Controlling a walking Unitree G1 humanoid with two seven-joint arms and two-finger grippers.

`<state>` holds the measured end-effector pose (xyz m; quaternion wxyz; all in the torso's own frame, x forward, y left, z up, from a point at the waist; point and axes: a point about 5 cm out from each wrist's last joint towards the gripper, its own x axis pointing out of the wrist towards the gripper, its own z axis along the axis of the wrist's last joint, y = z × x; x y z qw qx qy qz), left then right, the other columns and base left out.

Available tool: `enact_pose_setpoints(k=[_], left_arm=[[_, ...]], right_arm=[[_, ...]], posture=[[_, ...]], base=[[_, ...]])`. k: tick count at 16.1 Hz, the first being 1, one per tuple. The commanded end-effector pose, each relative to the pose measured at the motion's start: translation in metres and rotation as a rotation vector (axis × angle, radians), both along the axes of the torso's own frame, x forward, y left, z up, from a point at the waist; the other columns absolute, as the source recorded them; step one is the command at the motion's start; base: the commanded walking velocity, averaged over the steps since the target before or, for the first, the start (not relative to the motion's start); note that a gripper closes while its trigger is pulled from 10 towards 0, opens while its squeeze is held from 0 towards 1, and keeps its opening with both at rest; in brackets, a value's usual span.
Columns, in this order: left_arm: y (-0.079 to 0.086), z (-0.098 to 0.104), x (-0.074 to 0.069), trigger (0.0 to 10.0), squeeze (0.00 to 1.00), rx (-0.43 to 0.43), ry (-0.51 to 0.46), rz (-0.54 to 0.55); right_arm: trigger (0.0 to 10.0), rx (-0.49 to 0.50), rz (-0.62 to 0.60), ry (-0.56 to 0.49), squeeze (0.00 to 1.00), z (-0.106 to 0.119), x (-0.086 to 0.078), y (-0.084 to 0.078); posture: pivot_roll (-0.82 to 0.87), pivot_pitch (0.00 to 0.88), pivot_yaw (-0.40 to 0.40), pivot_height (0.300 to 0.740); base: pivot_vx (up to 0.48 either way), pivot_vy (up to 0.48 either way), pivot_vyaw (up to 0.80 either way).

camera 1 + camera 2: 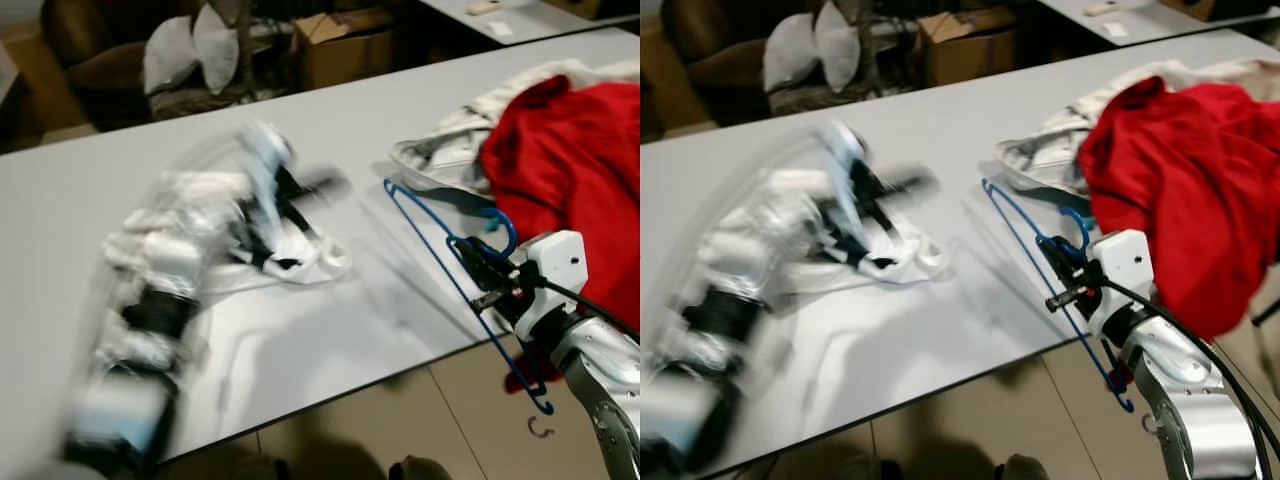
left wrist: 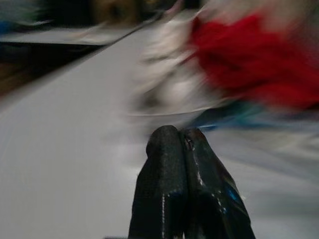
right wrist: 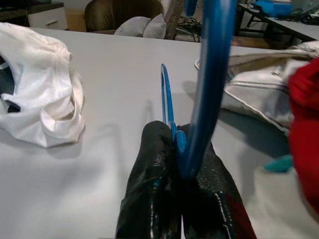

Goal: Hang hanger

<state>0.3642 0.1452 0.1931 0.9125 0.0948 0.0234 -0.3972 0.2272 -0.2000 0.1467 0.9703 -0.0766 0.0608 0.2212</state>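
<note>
right gripper (on hanger)

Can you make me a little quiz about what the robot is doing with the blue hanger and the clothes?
1. True or false: the right pincer is shut on the blue hanger.
2. What colour is the big garment lying on the table: A green, B red, C yellow?
3. Fill in: the left pincer is ____ and holds nothing.

Key: 1 true. 2 B. 3 shut.
</note>
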Motion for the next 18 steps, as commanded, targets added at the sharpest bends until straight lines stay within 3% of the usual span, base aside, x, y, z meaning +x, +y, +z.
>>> enact_pose_setpoints(k=[1,2,3,4,6,7,9,11,12,13,14,17,18], left_arm=[[0.035,-0.015,0.0,10.0,0.0,0.27,0.005,0.086],[0.057,-0.013,-0.007,10.0,0.0,0.33,0.046,0.086],[0.067,-0.011,-0.012,10.0,0.0,0.355,0.066,0.089],[0.088,-0.007,-0.027,10.0,0.0,0.389,0.132,0.06],[0.106,-0.009,-0.045,10.0,0.0,0.419,0.222,-0.012],[0.113,-0.02,-0.057,10.0,0.0,0.476,0.316,-0.042],[0.116,-0.035,-0.067,10.0,0.0,0.539,0.405,-0.05],[0.112,-0.057,-0.074,10.0,0.0,0.604,0.457,-0.063],[0.111,-0.063,-0.074,10.0,0.0,0.626,0.461,-0.054],[0.111,-0.081,-0.073,10.0,0.0,0.686,0.459,-0.019],[0.11,-0.093,-0.073,10.0,0.0,0.714,0.447,-0.009],[0.109,-0.099,-0.076,10.0,0.0,0.729,0.463,0.015],[0.122,-0.104,-0.087,10.0,0.0,0.768,0.528,0.007]], right_arm=[[10.0,0.027,0.086,-0.026,0.0,0.008,-0.003,0.009],[10.0,0.076,0.17,-0.029,0.0,0.014,-0.008,0.017],[10.0,0.101,0.215,-0.027,0.0,0.017,-0.01,0.021],[10.0,0.143,0.319,-0.011,0.0,0.021,-0.013,0.031],[10.0,0.163,0.429,0.013,0.0,0.024,-0.011,0.04],[10.0,0.127,0.516,0.055,0.0,0.023,-0.007,0.044],[10.0,0.036,0.593,0.151,0.0,0.016,-0.003,0.045],[10.0,-0.092,0.551,0.26,0.0,-0.004,0.01,0.035],[10.0,-0.101,0.536,0.26,0.0,-0.005,0.012,0.034],[10.0,-0.124,0.461,0.243,0.0,-0.005,0.023,0.027],[10.0,-0.127,0.431,0.228,0.0,-0.002,0.028,0.023],[10.0,-0.105,0.369,0.179,0.0,0.005,0.036,0.018],[10.0,-0.063,0.292,0.121,0.0,0.013,0.042,0.011]], posture=[[-0.18,0.0,0.103,0.74],[-0.18,0.0,0.103,0.74],[-0.18,0.0,0.102,0.74],[-0.17,0.0,0.097,0.74],[-0.15,0.0,0.083,0.74],[-0.14,0.0,0.076,0.74],[-0.13,0.0,0.072,0.74],[-0.12,0.0,0.067,0.74],[-0.12,0.0,0.065,0.74],[-0.11,0.0,0.063,0.74],[-0.11,0.0,0.063,0.74],[-0.11,0.0,0.06,0.74],[-0.11,0.0,0.061,0.74]], base=[[0.0,0.0,0.0],[0.0,0.0,0.0],[0.0,0.0,0.0],[0.0,0.0,0.0],[0.0,0.0,0.0],[0.0,0.0,0.0],[0.0,0.0,0.0],[0.0,0.0,0.0],[0.0,0.0,0.0],[0.0,0.0,0.0],[0.0,0.0,0.0],[0.0,0.0,0.0],[0.0,0.0,0.0]])
